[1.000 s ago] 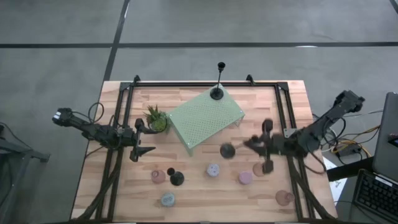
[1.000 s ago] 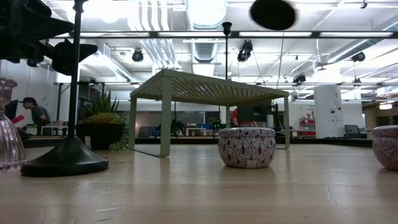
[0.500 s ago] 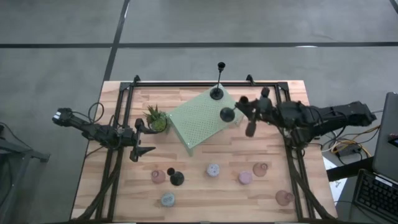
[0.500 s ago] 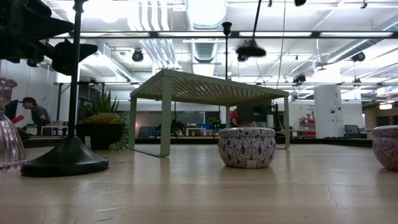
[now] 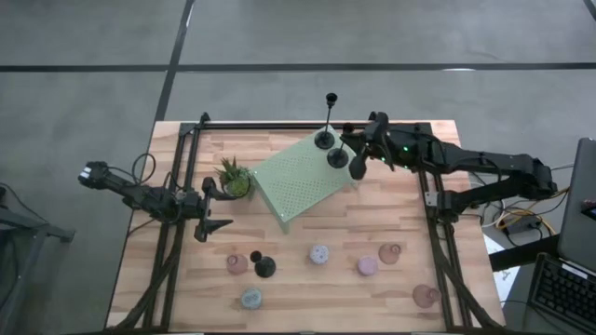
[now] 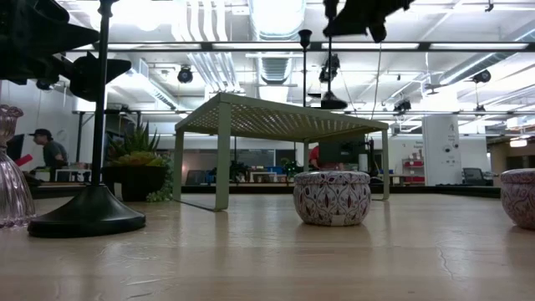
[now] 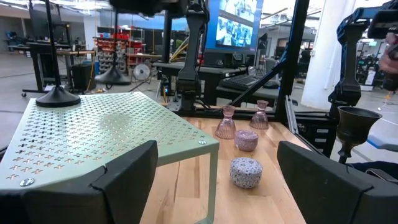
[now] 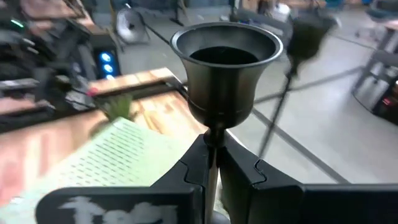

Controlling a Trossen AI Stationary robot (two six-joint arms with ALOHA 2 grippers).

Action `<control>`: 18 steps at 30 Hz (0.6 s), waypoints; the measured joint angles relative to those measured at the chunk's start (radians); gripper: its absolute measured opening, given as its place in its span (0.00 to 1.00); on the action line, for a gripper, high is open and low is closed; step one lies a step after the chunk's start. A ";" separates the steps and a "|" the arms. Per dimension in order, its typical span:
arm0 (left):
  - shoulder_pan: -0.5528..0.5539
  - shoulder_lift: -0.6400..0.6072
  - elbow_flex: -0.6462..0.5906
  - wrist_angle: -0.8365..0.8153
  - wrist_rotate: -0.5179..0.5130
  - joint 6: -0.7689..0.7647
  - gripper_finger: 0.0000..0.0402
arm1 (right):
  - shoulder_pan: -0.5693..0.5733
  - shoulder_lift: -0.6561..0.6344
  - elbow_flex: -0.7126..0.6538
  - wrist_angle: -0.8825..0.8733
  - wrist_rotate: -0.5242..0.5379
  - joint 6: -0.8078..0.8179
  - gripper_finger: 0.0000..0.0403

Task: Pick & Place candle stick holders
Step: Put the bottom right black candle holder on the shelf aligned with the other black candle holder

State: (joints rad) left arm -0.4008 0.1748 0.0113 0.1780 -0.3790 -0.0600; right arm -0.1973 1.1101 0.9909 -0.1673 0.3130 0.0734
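Note:
My right gripper [image 5: 363, 149] is shut on a black candle stick holder, whose cup [image 8: 226, 59] fills the right wrist view and whose round base [image 5: 337, 158] hangs just over the far right part of the pale green perforated stand [image 5: 303, 181]. A second black stick [image 5: 323, 140] stands by its base on the stand's far corner. A third [image 5: 265, 268] stands on the table near the front, among pink glass cups [image 5: 389, 252] and pastel pucks [image 5: 318, 254]. At the table's left my left gripper [image 5: 216, 207] waits open, with nothing between its fingers. My right gripper pinches the holder's thin stem [image 8: 211, 142] just below the cup, between its two fingers [image 8: 239, 171]. They come nearly level from the table's right side and lie across the stem. The holder hangs upright, its base [image 6: 333, 102] a little above the stand's top.
A spiky green potted plant [image 5: 235, 177] stands at the stand's left corner. Another pink cup [image 5: 426, 296] sits near the front right edge, and a bluish puck [image 5: 250, 298] at the front left. A black frame [image 5: 279, 126] runs along the table's far edge and sides.
My right gripper, still shut, has carried the black stick from over the table's right middle toward the far edge and leftward. The stick has come upright and stayed clear of the table, and its base now hangs over the stand's far right part.

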 joint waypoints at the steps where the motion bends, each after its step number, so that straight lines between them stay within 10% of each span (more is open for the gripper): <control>1: 0.000 0.000 0.000 0.000 0.000 0.000 0.83 | -0.010 0.006 0.000 -0.003 0.000 0.001 0.06; 18: 0.000 0.000 0.000 0.000 0.000 0.000 0.83 | -0.066 0.067 -0.008 -0.006 0.000 0.080 0.06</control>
State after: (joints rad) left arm -0.4009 0.1747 0.0109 0.1783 -0.3790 -0.0598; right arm -0.2633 1.1771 0.9825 -0.1730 0.3126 0.1535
